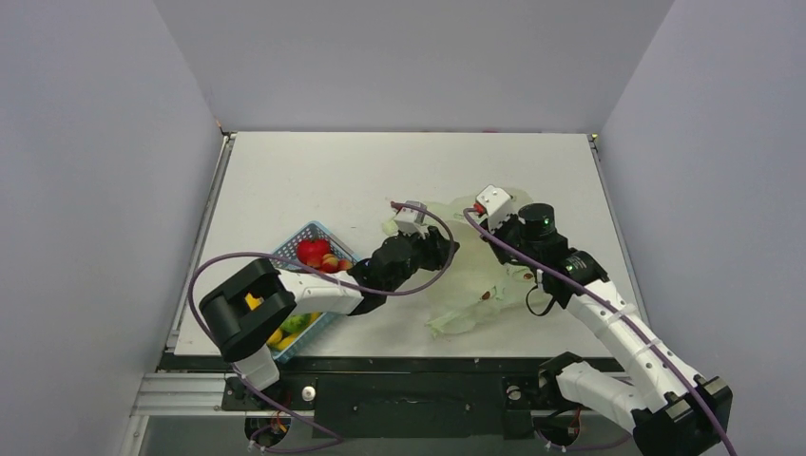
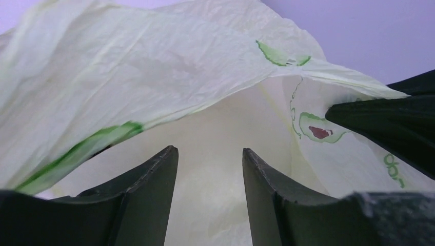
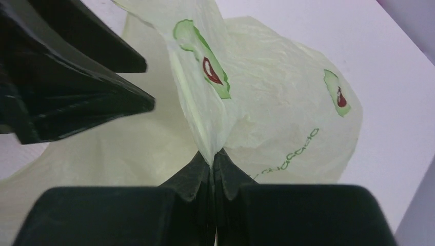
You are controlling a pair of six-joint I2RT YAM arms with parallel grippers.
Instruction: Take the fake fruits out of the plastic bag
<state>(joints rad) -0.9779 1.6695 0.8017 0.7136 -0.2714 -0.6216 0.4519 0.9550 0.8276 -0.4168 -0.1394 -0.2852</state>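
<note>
Plastic bag [image 1: 475, 285] lies crumpled mid-table [image 1: 333, 171], right of the blue basket [image 1: 318, 231]. Right gripper [image 3: 213, 154] is clamped shut on a raised fold of it. Left gripper [image 2: 210, 154] stands open inside the bag's mouth, holding nothing

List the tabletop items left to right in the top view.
blue basket → left gripper → right gripper. The plastic bag spreads under both grippers, so it gets no place of its own in the order.
</note>
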